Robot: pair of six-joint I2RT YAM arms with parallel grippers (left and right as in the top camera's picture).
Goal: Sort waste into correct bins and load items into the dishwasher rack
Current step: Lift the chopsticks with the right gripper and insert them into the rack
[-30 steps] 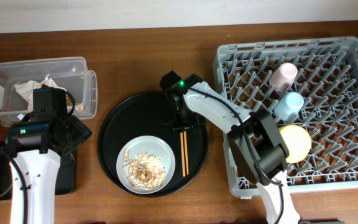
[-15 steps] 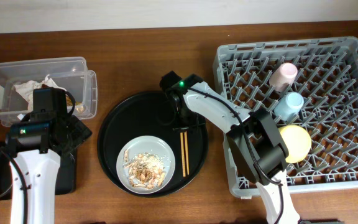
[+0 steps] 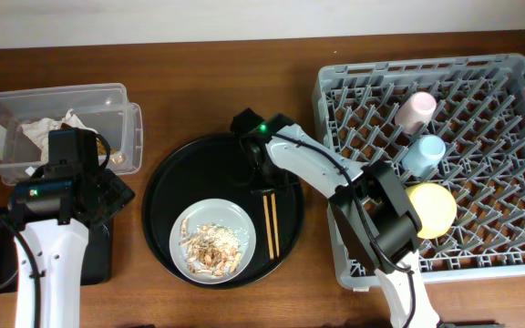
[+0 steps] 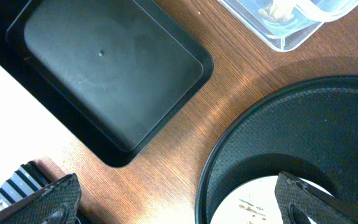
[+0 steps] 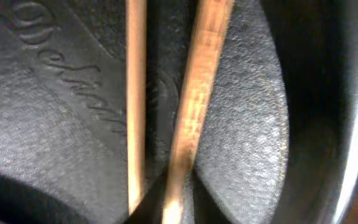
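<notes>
With our right pincer [image 3: 262,185] low on the crossed chopsticks [image 3: 270,223], nearly shut, whether still closing unreadable, we risk lifting only one stick; our left pincer [image 4: 176,194] hangs wide, empty.

Grey lattice rack [image 3: 427,66]; pink cup [image 3: 416,110], light blue cup [image 3: 424,156], yellow saucer [image 3: 434,210]. Round tray [image 3: 176,187] black and pebble-textured, chopsticks [image 3: 271,225] tan, plate [image 3: 240,223] pale grey-white, worktop [image 3: 199,91] brown wood-grain.

plate [image 3: 241,219] just beside chopsticks [image 3: 269,224], tray rim [image 3: 300,231] beyond
</notes>
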